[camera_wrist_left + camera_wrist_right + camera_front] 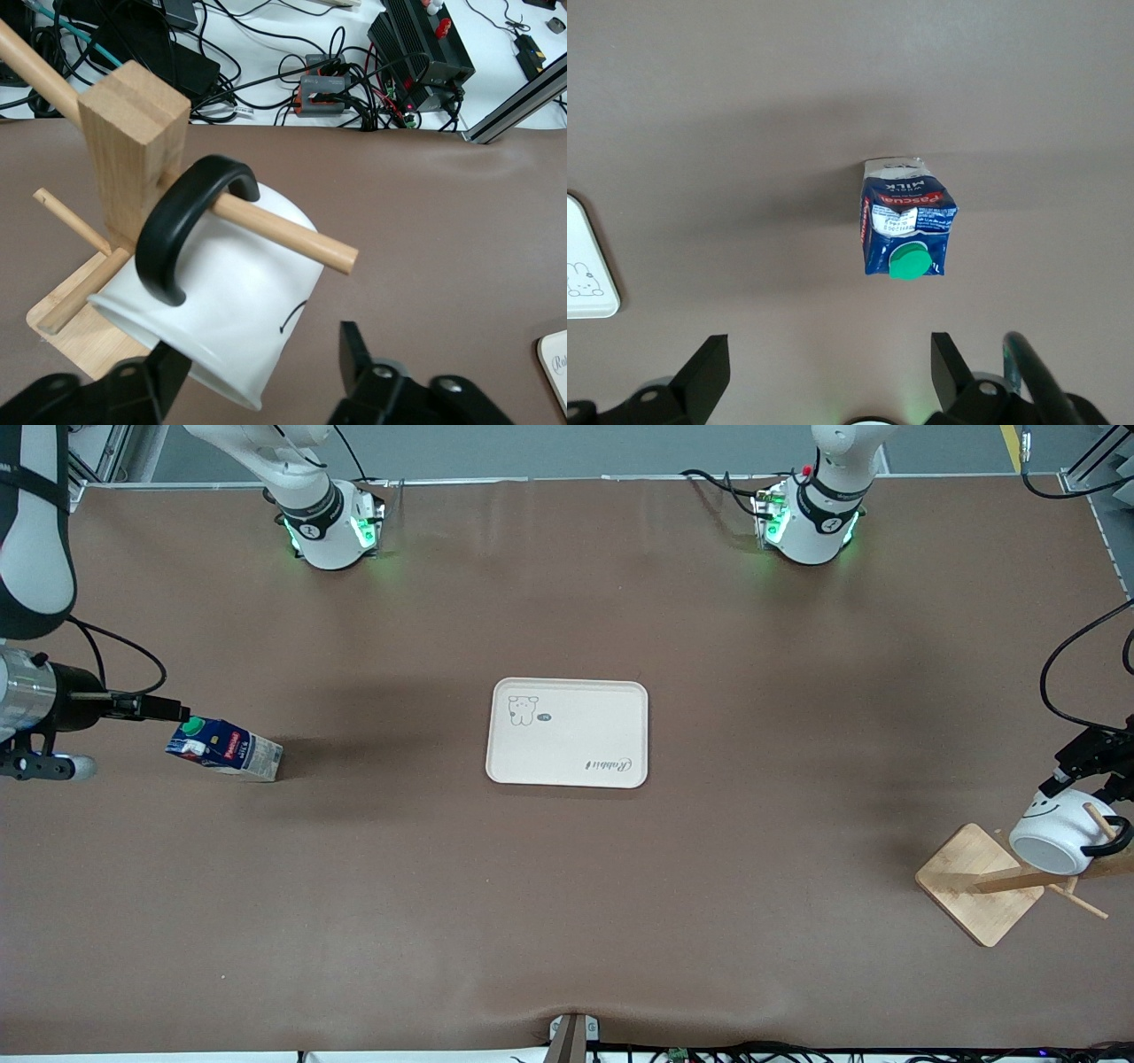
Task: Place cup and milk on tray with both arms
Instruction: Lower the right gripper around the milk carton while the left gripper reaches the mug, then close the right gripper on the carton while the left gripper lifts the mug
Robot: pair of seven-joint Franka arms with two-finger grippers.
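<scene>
The right arm is cut off at the edge of the front view, so only part of it shows there, and the fingertips of the right gripper (pixel 824 367) show both there and in the right wrist view. The left gripper (pixel 1074 775) is half hidden at the edge of the front view too.

The tray (pixel 567 732) lies flat in the middle of the table with nothing on it; its long sides run from one arm's end of the table to the other.

The milk (pixel 225 749) stands on the table, well apart from the tray toward the right arm's end. In the front view it looks tilted, the green cap (pixel 192 726) pointing toward the right gripper. This gripper is wide open near the carton and does not touch it.

The cup (pixel 1059 831) hangs on a peg of the wooden rack (pixel 979 882), well apart from the tray toward the left arm's end. Its mouth points away from the front camera, and the black handle (pixel 182 232) goes around the peg. The left gripper is at the cup, one finger (pixel 359 354) on each side of its body; I cannot tell if they press it already.
</scene>
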